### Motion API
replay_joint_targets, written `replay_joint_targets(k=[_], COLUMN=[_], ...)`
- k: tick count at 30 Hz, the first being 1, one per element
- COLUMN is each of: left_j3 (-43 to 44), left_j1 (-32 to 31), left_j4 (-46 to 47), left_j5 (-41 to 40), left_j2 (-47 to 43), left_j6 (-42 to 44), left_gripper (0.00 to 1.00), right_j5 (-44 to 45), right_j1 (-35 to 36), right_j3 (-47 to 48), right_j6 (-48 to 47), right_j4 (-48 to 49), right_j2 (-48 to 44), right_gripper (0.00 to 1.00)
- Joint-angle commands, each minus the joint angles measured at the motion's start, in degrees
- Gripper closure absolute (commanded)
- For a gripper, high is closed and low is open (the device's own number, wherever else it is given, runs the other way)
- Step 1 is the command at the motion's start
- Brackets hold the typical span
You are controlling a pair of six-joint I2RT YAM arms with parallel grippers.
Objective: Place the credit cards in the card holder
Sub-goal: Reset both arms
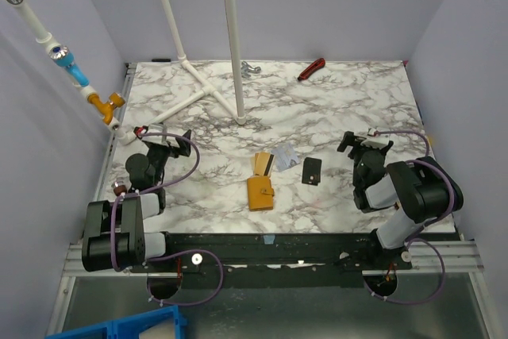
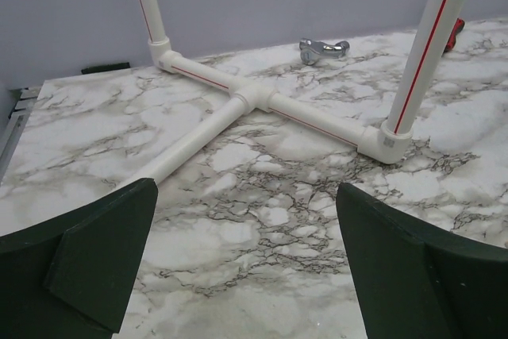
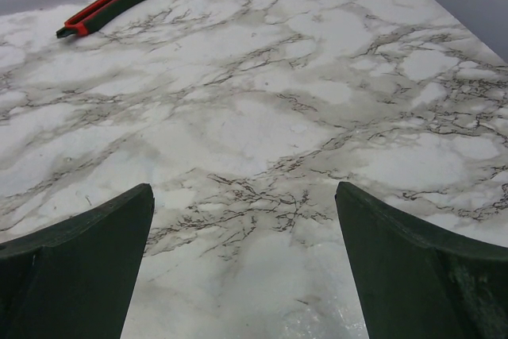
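1. Left gripper (image 1: 168, 142), frame left: standing wide open, holding nothing.
2. Right gripper (image 1: 363, 145), frame right: likewise spread, empty.
3. Credit cards (image 1: 272, 161), centre frame: lying flat, overlapping, long axes running roughly upward.
4. Card holder (image 1: 259, 193): lying just below, touching.

From up top I can't really read the credit cards (image 1: 274, 161): they overlap, and the gold one's lower edge sits right against the yellow card holder (image 1: 260, 193), so whether it's tucked in or just touching, no idea. Neither wrist cam catches them. The small dark thing (image 1: 312, 171) beside them is too tiny to identify. My left end effector (image 2: 246, 275) fingers get chopped off by the frame bottom.
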Motion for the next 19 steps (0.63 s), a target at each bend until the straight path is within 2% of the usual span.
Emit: replay_joint_targets(k=[1,15,19], left_j3=[1.05,1.44,2.28], left_j1=[-1.31,-1.49,-3.90], left_j4=[-4.39,-4.52,-7.10], left_j5=[-2.66,-2.86,-7.41], left_j2=[-1.15,-0.90,-1.30], left_j6=[2.16,2.20,3.41], left_gripper=[0.01,0.02,0.02], right_j5=[-1.53,-1.54,-1.54], right_j1=[-0.98,-1.01,-0.98], right_j3=[1.28,0.74,0.73], right_j6=[0.69,0.44,0.42], right_j4=[-0.70,0.45,0.49], right_j2=[0.25,0.24,0.22], right_gripper=[0.00,0.00,0.00])
